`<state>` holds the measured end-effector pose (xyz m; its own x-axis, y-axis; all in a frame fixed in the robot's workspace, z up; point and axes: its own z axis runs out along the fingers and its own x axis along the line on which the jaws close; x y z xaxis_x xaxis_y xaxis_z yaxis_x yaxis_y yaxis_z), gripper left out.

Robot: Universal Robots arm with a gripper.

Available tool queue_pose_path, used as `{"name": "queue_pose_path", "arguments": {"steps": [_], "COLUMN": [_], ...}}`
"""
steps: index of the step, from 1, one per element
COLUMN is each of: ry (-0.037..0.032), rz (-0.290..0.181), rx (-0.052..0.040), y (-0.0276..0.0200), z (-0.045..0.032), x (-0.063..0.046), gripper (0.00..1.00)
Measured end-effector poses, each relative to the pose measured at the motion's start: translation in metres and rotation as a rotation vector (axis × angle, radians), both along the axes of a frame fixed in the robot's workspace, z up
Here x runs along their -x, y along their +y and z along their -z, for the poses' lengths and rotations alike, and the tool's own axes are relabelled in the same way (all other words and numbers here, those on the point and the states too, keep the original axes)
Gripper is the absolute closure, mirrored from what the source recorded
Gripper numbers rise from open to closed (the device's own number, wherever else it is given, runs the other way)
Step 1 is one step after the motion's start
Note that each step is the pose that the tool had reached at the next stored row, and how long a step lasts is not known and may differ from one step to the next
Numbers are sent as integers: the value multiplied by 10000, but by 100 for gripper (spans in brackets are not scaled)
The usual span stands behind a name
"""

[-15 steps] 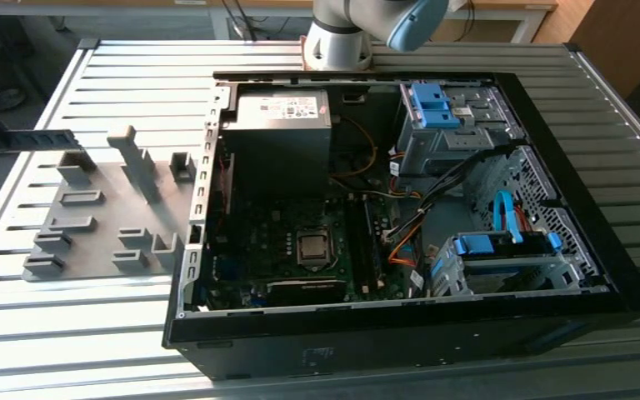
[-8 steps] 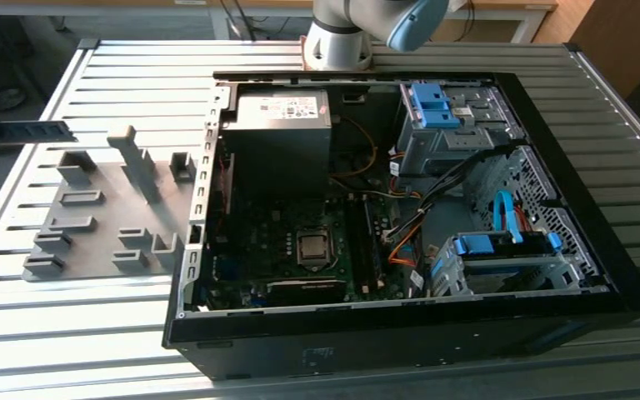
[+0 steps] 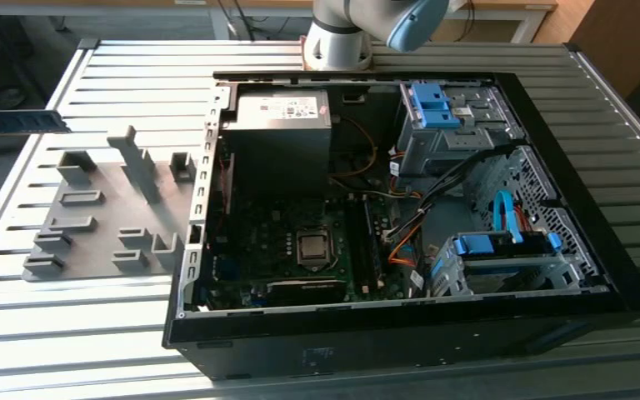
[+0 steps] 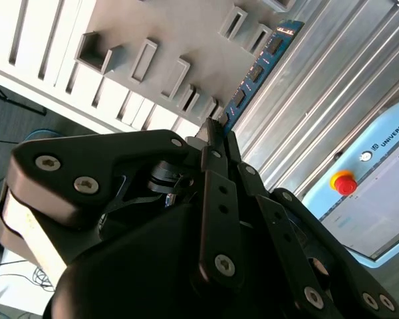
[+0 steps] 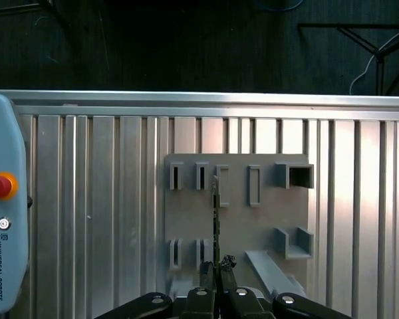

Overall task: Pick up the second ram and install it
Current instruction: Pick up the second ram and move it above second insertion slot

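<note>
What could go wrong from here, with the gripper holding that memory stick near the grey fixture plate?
1. The gripper seems to pinch the second ram at one end only, so the long stick may tilt or slip while being carried.
2. Loose cables lie beside the motherboard inside the computer case. They could snag the stick on its way in.

The arm (image 3: 342,37) rises from the table's (image 3: 131,75) edge, and the gripper (image 5: 217,267) pinches its narrow fingers (image 4: 211,143) tight on the second ram (image 5: 215,212).
</note>
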<state>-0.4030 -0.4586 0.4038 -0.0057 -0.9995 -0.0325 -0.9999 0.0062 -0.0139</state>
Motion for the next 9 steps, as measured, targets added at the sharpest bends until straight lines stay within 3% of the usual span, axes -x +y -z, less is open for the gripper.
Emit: {"name": "queue_pose_path", "arguments": {"steps": [3,9], "ry": [1,0], "rz": [0,0], "rx": [0,0], "y": [0,0], "z": [-47,-58], "x": [0,0], "gripper": [86,86]}}
